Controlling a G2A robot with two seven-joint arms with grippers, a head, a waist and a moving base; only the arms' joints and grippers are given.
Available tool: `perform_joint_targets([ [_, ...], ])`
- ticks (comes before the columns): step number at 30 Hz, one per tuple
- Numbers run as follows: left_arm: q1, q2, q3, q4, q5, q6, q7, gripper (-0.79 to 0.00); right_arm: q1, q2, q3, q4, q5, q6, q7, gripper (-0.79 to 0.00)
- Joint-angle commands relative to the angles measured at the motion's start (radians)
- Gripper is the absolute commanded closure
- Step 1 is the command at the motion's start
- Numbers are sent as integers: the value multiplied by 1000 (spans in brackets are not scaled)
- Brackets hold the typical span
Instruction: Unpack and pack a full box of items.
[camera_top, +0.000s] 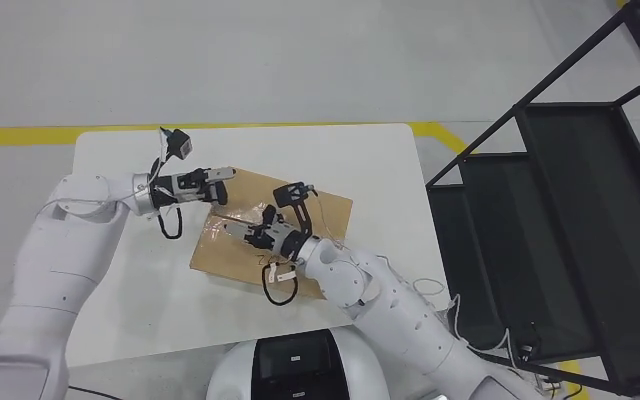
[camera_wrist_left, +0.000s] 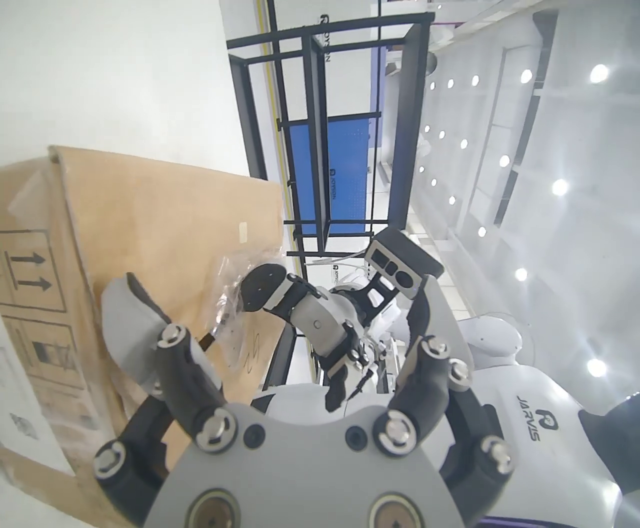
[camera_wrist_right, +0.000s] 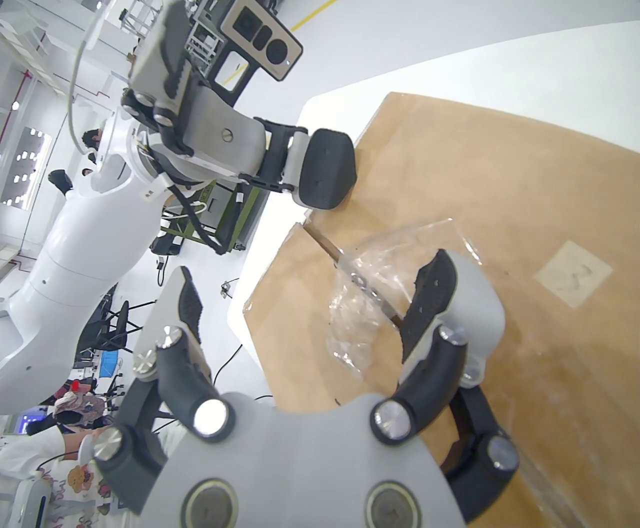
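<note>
A closed brown cardboard box (camera_top: 320, 215) lies in the middle of the white table (camera_top: 370, 160). A crumpled piece of clear plastic tape (camera_wrist_right: 367, 300) stands up from the seam between its top flaps (camera_top: 222, 227). My right gripper (camera_wrist_right: 310, 300) is open over the seam, and one pad (camera_wrist_right: 430, 295) touches the tape. From the left wrist view, that gripper (camera_wrist_left: 265, 290) sits at the tape (camera_wrist_left: 232, 300) on the box (camera_wrist_left: 150, 210). My left gripper (camera_wrist_left: 277, 320) is open at the box's far left corner (camera_top: 222, 176), with one pad (camera_wrist_right: 327, 170) at the flap's edge.
A black metal stair frame (camera_top: 540, 200) stands to the right of the table. A yellow floor line (camera_top: 40, 134) runs behind it. Bare tabletop lies left of the box (camera_top: 130, 280) and behind it.
</note>
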Motion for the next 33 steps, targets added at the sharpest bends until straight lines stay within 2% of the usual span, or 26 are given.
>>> perform_joint_targets([
  [1, 16, 9, -33, -13, -6, 0, 6, -785, 18, -7, -12, 16, 7, 2, -1, -785],
  [11, 116, 57, -227, -65, -59, -20, 59, -785, 62, -32, -24, 71, 85, 41, 2, -785],
  [12, 127, 61, -245, -70, -63, -19, 67, -785, 60, -33, -22, 71, 89, 47, 5, -757],
  [13, 137, 65, -260, -76, -65, -18, 73, -785, 58, -33, -21, 69, 90, 51, 6, -680],
  [14, 146, 68, -273, -82, -67, -16, 79, -785, 55, -33, -18, 69, 93, 56, 7, -391],
  [15, 155, 71, -285, -88, -68, -14, 84, -785, 52, -34, -15, 68, 98, 65, 9, -271],
  [19, 179, 78, -316, -112, -58, -10, 109, -785, 46, -35, -10, 63, 100, 81, 22, -12],
  [33, 239, 90, -372, -194, -33, -5, 155, -785, 46, -43, 9, 48, 109, 148, 51, 0],
])
